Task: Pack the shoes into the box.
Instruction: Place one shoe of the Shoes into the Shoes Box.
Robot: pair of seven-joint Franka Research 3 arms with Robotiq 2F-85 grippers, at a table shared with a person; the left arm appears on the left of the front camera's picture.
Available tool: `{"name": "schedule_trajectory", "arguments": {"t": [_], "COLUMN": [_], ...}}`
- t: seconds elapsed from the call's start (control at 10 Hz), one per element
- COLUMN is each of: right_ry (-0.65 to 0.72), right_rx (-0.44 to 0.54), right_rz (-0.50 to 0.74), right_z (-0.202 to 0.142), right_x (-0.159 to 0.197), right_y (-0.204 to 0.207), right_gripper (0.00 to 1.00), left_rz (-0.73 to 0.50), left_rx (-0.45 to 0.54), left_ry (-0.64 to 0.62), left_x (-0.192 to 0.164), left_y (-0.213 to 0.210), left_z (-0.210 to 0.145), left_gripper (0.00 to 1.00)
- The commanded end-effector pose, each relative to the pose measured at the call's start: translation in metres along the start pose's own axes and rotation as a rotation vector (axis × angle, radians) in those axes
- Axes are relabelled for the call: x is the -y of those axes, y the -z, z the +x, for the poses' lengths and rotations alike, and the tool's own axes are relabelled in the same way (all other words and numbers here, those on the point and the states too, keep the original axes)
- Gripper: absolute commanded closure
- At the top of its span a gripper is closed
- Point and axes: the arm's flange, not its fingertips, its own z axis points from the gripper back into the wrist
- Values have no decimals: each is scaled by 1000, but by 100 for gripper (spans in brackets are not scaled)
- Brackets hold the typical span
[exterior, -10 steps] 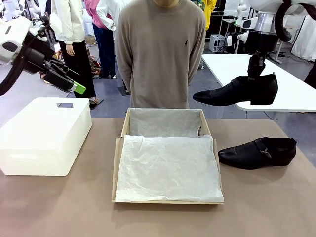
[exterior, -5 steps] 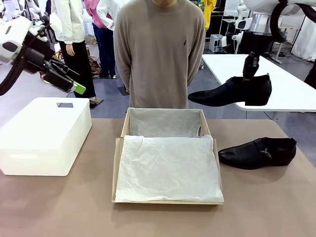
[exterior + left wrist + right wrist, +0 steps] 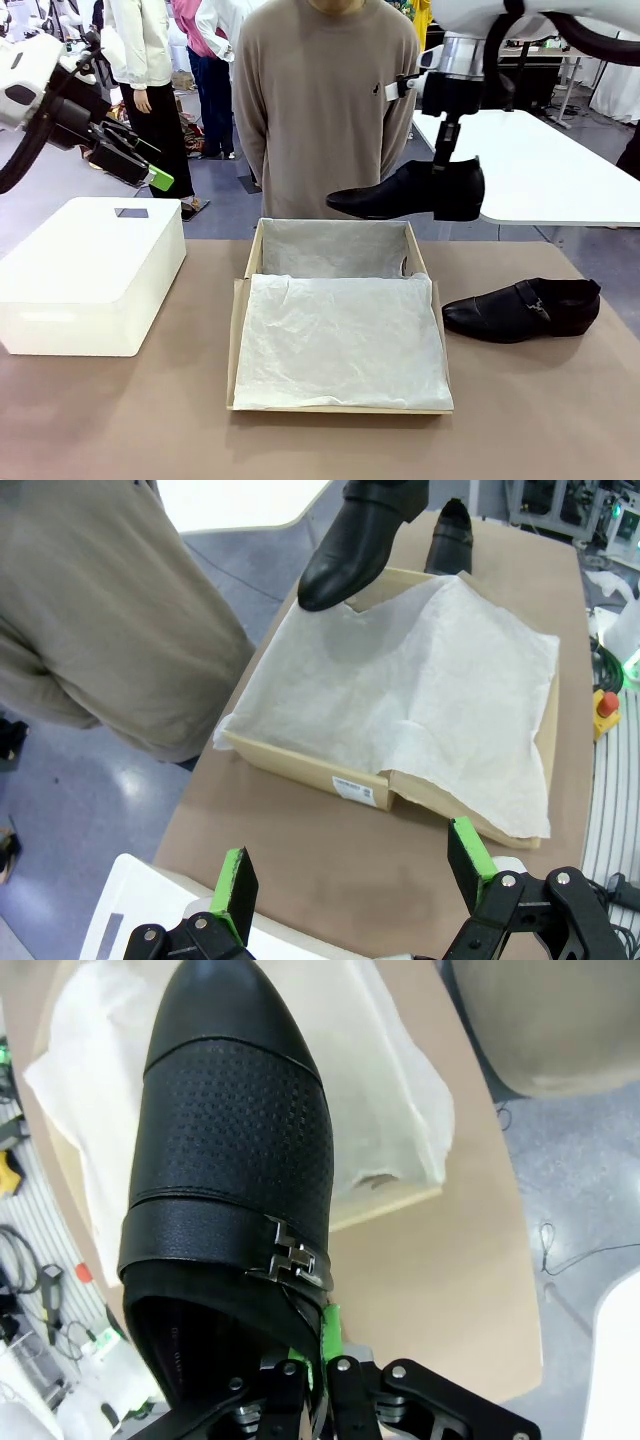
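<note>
Spread wide, gripping nothing, at 10 o'clock above white plastic box (image 3: 90,270): left fingers (image 3: 235,892). At centre of surface (image 3: 120,420): box (image 3: 237,340), lined with tissue paper (image 3: 340,340). Above its 12 o'clock edge: shoe (image 3: 405,192), heel clamped by right fingers (image 3: 328,1335). At 3 o'clock, just beside box: other shoe (image 3: 522,308).

No legible text, sticker (image 3: 352,788) on box (image 3: 290,765) unreadable

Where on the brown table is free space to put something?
Free: the near strip in front of the tan cardboard shoebox, and the gap between it and the white plastic box. Crowded: right of the shoebox, where a glossy black dress shoe lies.
</note>
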Motion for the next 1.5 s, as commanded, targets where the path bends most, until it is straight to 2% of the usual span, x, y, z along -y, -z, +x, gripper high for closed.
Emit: {"name": "schedule_trajectory", "arguments": {"t": [0.0, 0.4, 1.1, 1.4], "right_ry": [26, -24, -102, -225], "right_rx": [33, 50, 54, 76], "right_rz": [4, 19, 44, 16], "right_z": [28, 63, 65, 64], "right_x": [-2, -20, -36, -39], "right_y": [6, 49, 101, 120], "right_gripper": [100, 100, 100, 100], "left_rz": [-11, -11, -11, -11], "left_rx": [16, 16, 16, 16], "left_ry": [3, 3, 3, 3], "left_x": [-1, -1, -1, -1], "left_y": [0, 0, 0, 0], "left_z": [-1, -1, -1, -1], "left_gripper": [0, 0, 0, 0]}}
